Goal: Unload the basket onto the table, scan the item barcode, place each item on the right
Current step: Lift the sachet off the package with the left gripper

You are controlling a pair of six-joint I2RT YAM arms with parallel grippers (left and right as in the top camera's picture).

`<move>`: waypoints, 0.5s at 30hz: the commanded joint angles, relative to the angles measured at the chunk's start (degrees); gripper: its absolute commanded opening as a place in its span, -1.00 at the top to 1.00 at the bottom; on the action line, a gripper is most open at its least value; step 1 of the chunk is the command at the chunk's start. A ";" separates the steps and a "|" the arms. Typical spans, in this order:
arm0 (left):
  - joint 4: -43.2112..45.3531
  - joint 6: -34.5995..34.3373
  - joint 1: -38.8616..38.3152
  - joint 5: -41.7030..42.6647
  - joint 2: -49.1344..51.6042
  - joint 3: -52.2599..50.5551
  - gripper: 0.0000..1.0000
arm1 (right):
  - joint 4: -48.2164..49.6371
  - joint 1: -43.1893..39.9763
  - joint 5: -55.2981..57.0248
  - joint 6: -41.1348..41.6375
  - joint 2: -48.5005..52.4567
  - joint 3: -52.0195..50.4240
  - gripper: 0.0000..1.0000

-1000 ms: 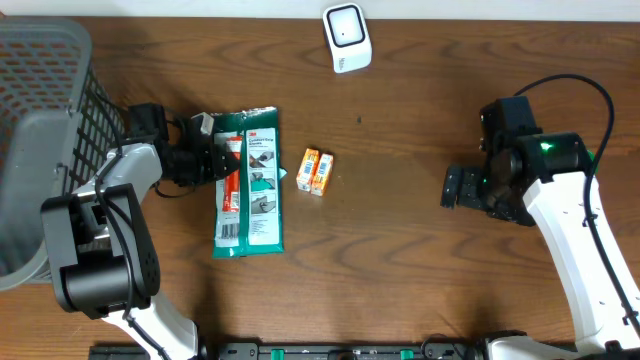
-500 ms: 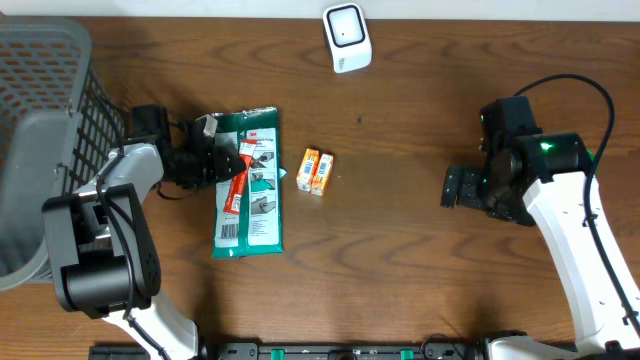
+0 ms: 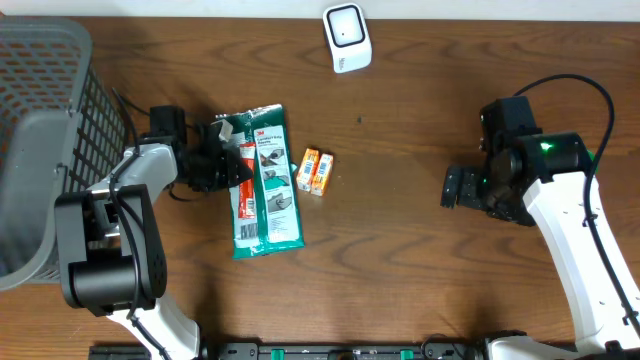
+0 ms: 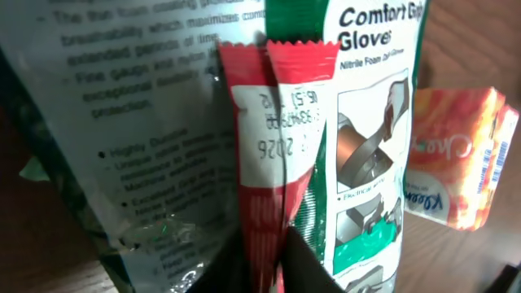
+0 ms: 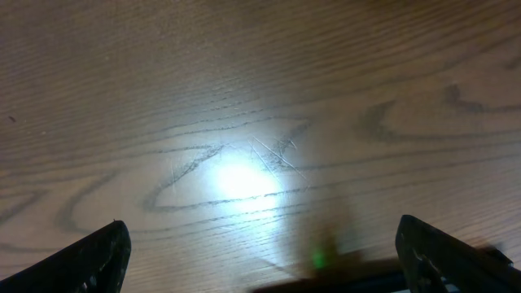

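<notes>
left gripper (image 4: 262, 264) clamped on the red sachet (image 4: 273, 146)'s middle, sachet running straight out from the jaws; right gripper (image 3: 453, 187) wide apart, well away.

Am pinching middle of red sachet (image 3: 244, 190) w/ my L gripper (image 3: 228, 166); sachet lying across green glove pack (image 3: 272, 195). Two small orange boxes (image 3: 316, 172) sitting just R of pack. White scanner (image 3: 346, 38) standing at far edge of table (image 3: 400, 270). Grey basket (image 3: 40, 120) sitting on my L. My R gripper (image 3: 453, 187) hanging over bare wood, jaws apart, well away from items.
</notes>
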 commanded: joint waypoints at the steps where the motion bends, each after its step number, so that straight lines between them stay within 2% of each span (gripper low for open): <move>1: -0.11 -0.11 -0.11 -0.96 0.55 -0.85 0.82 | 0.00 -0.13 0.74 0.83 -0.57 -0.04 -0.98; 8: -0.55 -6.62 1.84 -0.52 -1.31 1.22 0.85 | 0.00 -0.11 0.74 0.83 -0.57 -0.04 -0.99; 15: -0.28 -15.76 5.38 0.09 -8.98 1.68 0.85 | 0.00 -0.13 0.76 0.83 -0.57 -0.04 -0.98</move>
